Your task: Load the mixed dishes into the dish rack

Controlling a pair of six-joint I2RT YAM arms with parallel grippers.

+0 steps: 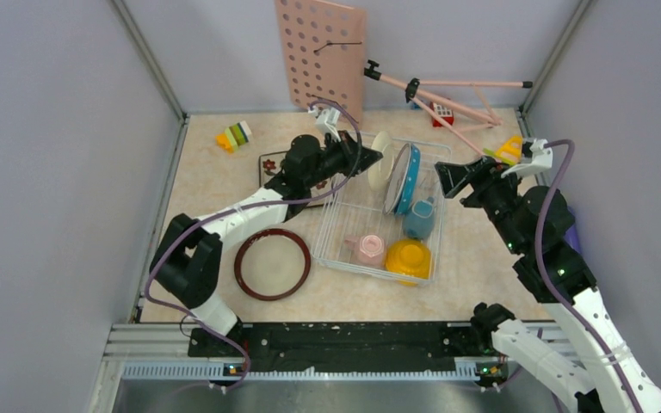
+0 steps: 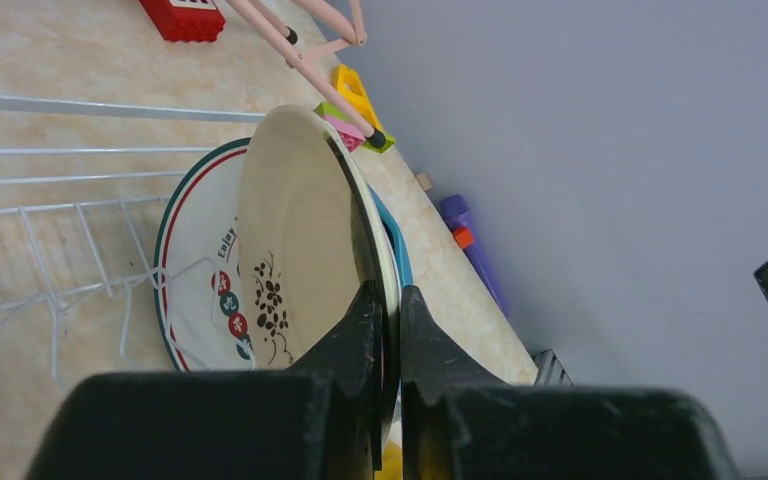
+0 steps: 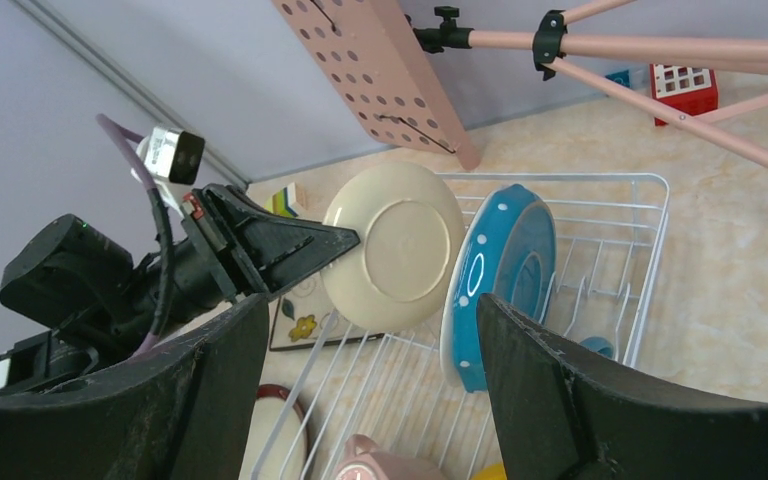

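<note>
Black left gripper (image 2: 388, 330) pinches 1 round cream plate (image 2: 300, 230) upright over the white wire dish rack (image 3: 600, 250). Next it should go down inside. Fingers of the right gripper (image 3: 372, 305) are apart.

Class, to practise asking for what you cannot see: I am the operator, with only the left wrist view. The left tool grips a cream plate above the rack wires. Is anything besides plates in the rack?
Observer: Yes. A pink cup, yellow bowl and mug sit at the near end of the rack.
Operator: Any plates outside it?
Observer: A brown-rimmed plate lies flat on the table, left of the rack.
Operator: And the right tool?
Observer: The right tool is open at the rack's right edge, holding nothing.
</note>
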